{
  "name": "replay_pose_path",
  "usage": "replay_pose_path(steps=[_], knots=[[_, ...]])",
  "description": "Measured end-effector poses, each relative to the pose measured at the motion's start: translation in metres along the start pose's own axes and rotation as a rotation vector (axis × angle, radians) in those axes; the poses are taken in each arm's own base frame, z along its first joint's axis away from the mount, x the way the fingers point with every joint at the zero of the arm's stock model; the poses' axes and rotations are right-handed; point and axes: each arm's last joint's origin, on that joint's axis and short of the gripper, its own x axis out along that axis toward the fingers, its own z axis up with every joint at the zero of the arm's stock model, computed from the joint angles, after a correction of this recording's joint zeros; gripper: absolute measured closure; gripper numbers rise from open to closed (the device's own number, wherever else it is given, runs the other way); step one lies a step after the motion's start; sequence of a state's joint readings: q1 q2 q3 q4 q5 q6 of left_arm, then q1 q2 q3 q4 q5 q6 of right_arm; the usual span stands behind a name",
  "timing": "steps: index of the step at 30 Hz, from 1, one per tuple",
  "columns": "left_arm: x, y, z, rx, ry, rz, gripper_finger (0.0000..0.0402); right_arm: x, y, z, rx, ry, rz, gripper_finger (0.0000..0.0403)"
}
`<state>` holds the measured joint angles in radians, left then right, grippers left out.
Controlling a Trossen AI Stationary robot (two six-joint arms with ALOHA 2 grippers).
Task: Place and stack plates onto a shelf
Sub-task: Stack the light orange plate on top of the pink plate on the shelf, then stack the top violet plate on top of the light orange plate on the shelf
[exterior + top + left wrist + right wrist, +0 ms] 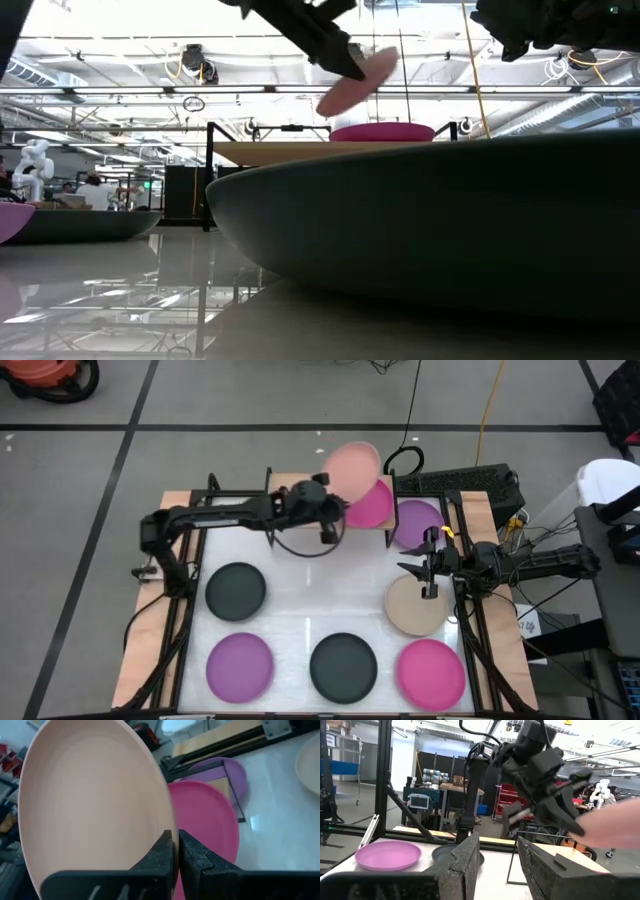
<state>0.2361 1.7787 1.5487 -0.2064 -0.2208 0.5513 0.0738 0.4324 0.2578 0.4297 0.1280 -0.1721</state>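
My left gripper (175, 837) is shut on the pale pink plate (352, 465), held in the air over the far shelf (300, 152). A magenta plate (372, 507) lies flat on the shelf top, and a purple plate (418, 520) lies on the table just right of the shelf. My right gripper (428, 570) hangs open above the far edge of the beige plate (415, 608), touching nothing. On the table also lie a dark grey plate (235, 588), a purple plate (240, 665), a second dark grey plate (343, 665) and a magenta plate (430, 672). My left gripper pinches the pale pink plate's rim (167, 827) between its two fingers, one on the upper face and one on the underside. The plate is lifted clear and tilted (358, 80), hanging over the magenta plate (382, 131) on the shelf.
Black frame rails (190, 575) run along the table's left and right sides. A cable loop (300, 550) hangs under the left arm. The white tabletop (310, 595) shows between the shelf and the near row of plates. People and equipment show in the room beyond.
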Motion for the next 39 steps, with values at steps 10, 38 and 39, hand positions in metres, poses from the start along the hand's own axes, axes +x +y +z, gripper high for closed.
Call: replay_pose_path(steps=[10,38,39], knots=[[0.025,-0.012,-0.007,0.029,0.022,-0.071,0.0379,0.0,0.0,0.0,0.0,-0.001,0.001,0.0284],[0.007,-0.016,0.004,-0.02,0.01,-0.097,0.0259,0.0,0.0,0.0,-0.008,-0.002,0.001,0.0284],[-0.002,-0.013,0.009,-0.03,0.002,-0.085,0.0259,0.0,0.0,0.0,-0.008,0.0,0.001,0.0284]])
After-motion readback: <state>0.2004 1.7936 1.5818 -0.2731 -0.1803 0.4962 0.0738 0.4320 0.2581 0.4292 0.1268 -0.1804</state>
